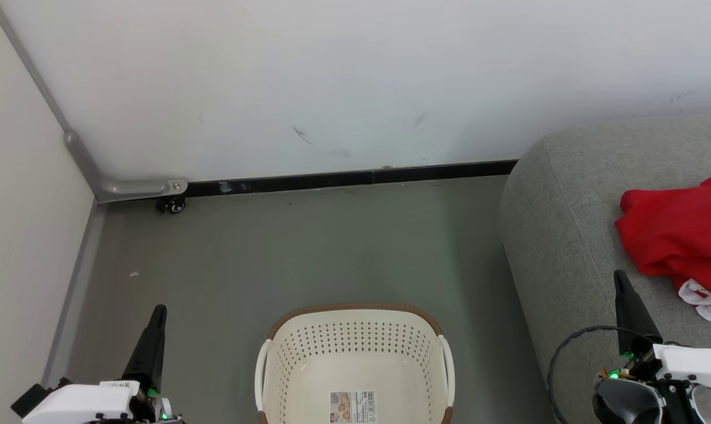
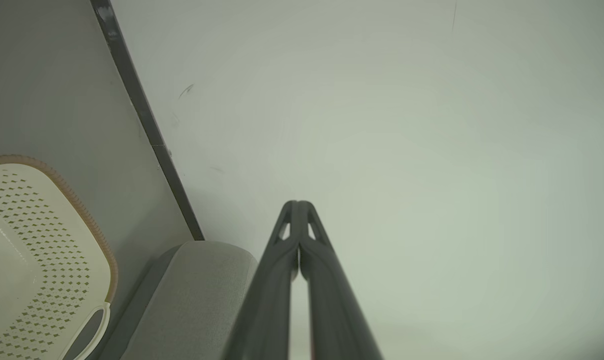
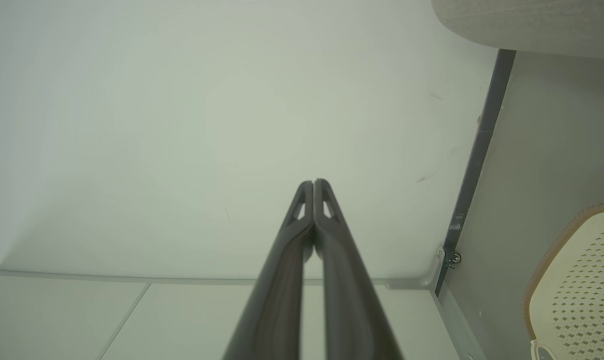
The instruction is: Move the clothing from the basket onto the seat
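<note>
Two long dark fingers [image 1: 149,347], pressed tip to tip and gripping nothing, form the left end effector [image 1: 159,312] at the lower left of the head view, over the grey-green floor [image 1: 308,247] and well apart from the basket. In the middle stands the cream-white perforated plastic laundry basket [image 1: 355,338] with its brown rim, a barcode sticker [image 1: 352,406] on its bottom. Further right, the large grey woven-fabric seat [image 1: 555,235] carries the red clothing [image 1: 673,235] with white trim, crumpled in a heap. The right end effector [image 1: 621,281] hovers over the seat just beside the clothing, clenched and holding nothing.
</note>
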Available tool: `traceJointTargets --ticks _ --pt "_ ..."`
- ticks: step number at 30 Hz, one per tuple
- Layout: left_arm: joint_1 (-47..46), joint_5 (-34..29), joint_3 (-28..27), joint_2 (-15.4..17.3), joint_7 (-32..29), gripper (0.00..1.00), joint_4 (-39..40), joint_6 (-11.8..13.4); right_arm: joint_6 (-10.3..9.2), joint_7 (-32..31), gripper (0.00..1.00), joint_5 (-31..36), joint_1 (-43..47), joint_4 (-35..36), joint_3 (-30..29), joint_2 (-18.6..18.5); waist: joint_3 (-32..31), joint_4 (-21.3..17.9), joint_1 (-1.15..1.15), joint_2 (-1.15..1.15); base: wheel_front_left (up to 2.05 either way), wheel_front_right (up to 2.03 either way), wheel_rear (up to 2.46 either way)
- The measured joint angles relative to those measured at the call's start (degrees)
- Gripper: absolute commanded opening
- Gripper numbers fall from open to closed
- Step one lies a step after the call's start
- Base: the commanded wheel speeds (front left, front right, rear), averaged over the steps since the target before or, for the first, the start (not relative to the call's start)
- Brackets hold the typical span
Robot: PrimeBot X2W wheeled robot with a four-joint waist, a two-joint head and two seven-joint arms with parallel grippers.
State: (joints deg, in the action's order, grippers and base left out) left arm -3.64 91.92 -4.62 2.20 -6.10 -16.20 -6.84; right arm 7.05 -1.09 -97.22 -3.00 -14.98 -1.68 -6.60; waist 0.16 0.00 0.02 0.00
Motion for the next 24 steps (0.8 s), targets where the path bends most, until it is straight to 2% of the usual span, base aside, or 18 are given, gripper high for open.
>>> traceJointTargets --ticks 24 --pt "-0.02 0.00 -0.01 -0.01 0.00 0.00 -0.02 0.00 0.00 -0.02 0.00 0.02 -0.59 -0.07 -0.20 0.19 0.00 0.00 -0.01 0.00 0.00 0.00 0.00"
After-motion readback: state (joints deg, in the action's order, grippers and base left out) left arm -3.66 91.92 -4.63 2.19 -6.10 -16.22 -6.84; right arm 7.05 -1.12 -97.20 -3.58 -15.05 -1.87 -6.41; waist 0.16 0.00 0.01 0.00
